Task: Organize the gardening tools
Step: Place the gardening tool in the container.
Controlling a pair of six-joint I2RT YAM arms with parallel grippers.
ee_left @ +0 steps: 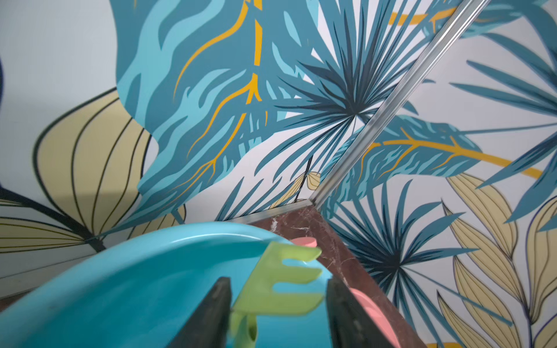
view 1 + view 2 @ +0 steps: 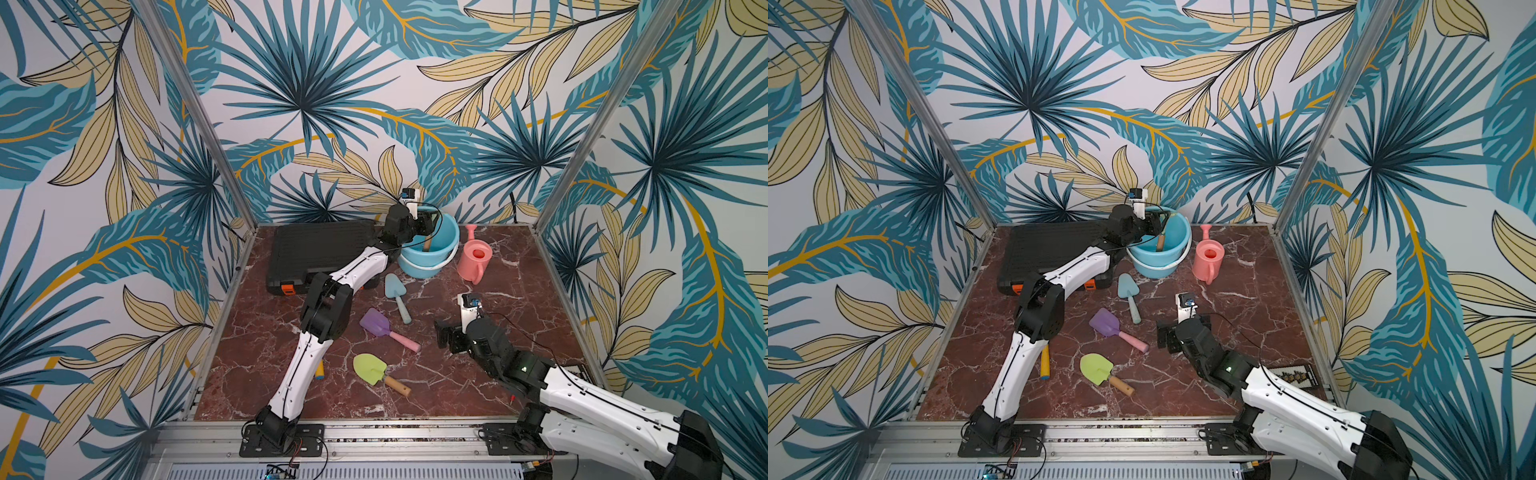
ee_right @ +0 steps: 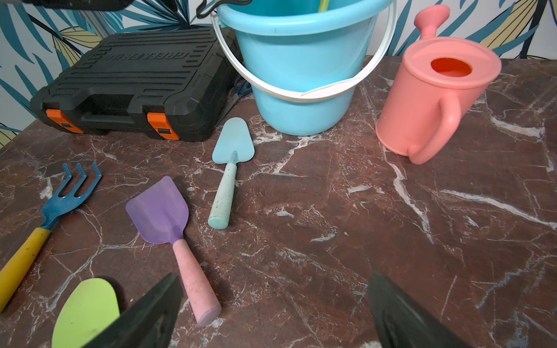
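My left gripper (image 1: 278,281) hangs over the blue bucket (image 2: 432,262) at the back, jaws apart. The green rake (image 1: 280,277) sits blurred between them, its wooden handle (image 2: 1160,243) down in the bucket. The light blue trowel (image 3: 232,144), purple scoop (image 3: 159,211), green shovel (image 3: 87,313) and blue fork (image 3: 69,195) lie on the marble table. The pink watering can (image 3: 434,99) stands right of the bucket. My right gripper (image 3: 271,301) is open and holds nothing, low over the table right of the scoop's pink handle.
A black ribbed case (image 2: 320,249) with orange latches lies at the back left, close to the bucket's side. My left arm crosses over the case's front corner and hides most of the fork in both top views. Leaf-patterned walls enclose the table.
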